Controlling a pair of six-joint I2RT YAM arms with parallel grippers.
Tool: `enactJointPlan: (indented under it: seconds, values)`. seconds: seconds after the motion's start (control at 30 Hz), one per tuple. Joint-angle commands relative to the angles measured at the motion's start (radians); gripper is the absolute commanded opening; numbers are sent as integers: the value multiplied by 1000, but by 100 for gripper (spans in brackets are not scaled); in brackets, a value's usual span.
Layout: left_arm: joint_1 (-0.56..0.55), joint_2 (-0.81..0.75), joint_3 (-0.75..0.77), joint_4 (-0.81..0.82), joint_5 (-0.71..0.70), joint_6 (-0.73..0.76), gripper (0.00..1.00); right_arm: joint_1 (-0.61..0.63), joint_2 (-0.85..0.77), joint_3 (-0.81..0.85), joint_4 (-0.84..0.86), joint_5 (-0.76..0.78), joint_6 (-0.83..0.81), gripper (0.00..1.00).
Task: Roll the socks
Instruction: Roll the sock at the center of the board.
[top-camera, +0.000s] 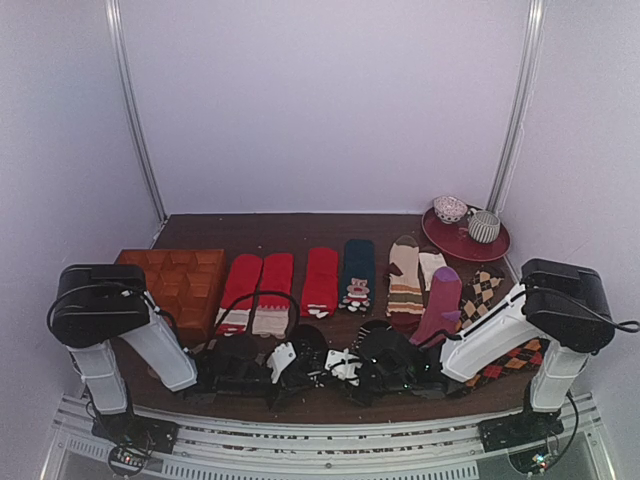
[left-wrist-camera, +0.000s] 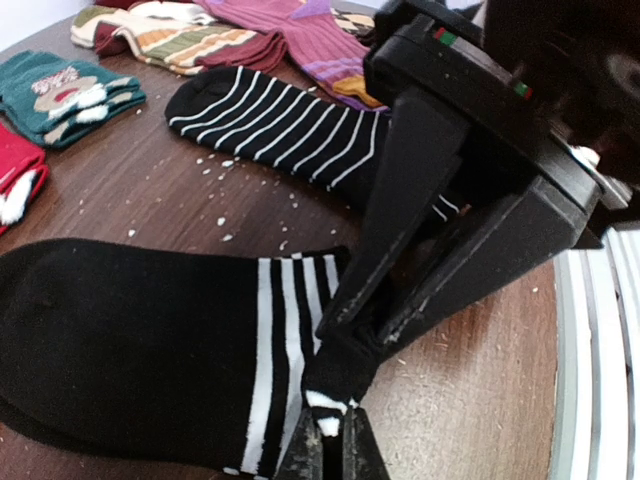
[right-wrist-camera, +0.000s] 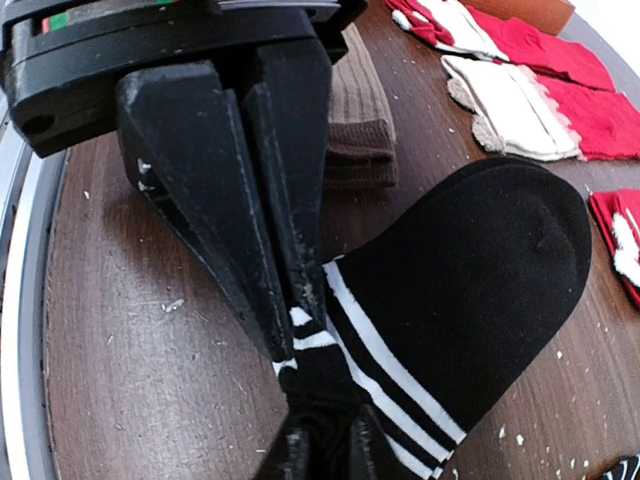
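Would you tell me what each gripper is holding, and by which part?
Both the left gripper and right gripper pinch the black ankle sock by its white-striped cuff.

The left arm (top-camera: 155, 345) and right arm (top-camera: 490, 335) bend down low and meet in the middle. The left gripper (left-wrist-camera: 334, 432) and right gripper (right-wrist-camera: 323, 438) sit tip to tip, both pinching one sock (left-wrist-camera: 120, 350) by the cuff.

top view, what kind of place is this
Probably a robot test booth: white walls box in a table, left arm and right arm bolted at its near edge, assorted socks lie in a row.
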Motion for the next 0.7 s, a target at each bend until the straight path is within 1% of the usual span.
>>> enactJointPlan:
  seconds: [0.0,0.07,0.1,0.13,0.17,0.23,0.27,0.3,0.4,0.5,0.57,0.67]
  values:
    - [-6,30,-43,-152,29,1,9,-6,35,43,-62,34,64,9]
    - [-6,-1,-55,-150,12,12,24,-20,33,64,-112,0,110,7]
    - [-6,-26,-64,-150,-1,18,36,-27,31,70,-137,-22,136,6]
    - [-6,-58,-72,-155,-11,27,54,-34,26,82,-165,-40,166,6]
    - [-6,-97,-79,-170,-24,35,61,-41,24,97,-200,-56,193,6]
    - [-10,-177,-95,-201,-47,59,71,-51,27,139,-292,-91,246,6]
    - [-13,-218,-97,-222,-59,74,82,-58,35,168,-352,-107,274,6]
    - [-15,-253,-96,-255,-69,88,89,-66,46,198,-415,-127,305,6]
    - [-27,-328,-94,-293,-93,129,92,-103,87,272,-553,-200,399,6]
    - [-44,-355,-107,-258,-124,174,92,-141,109,300,-613,-328,471,6]
    - [-46,-352,-110,-233,-129,206,91,-152,114,312,-647,-372,501,7]
    - [-46,-324,-88,-216,-124,256,85,-169,130,338,-701,-423,541,7]
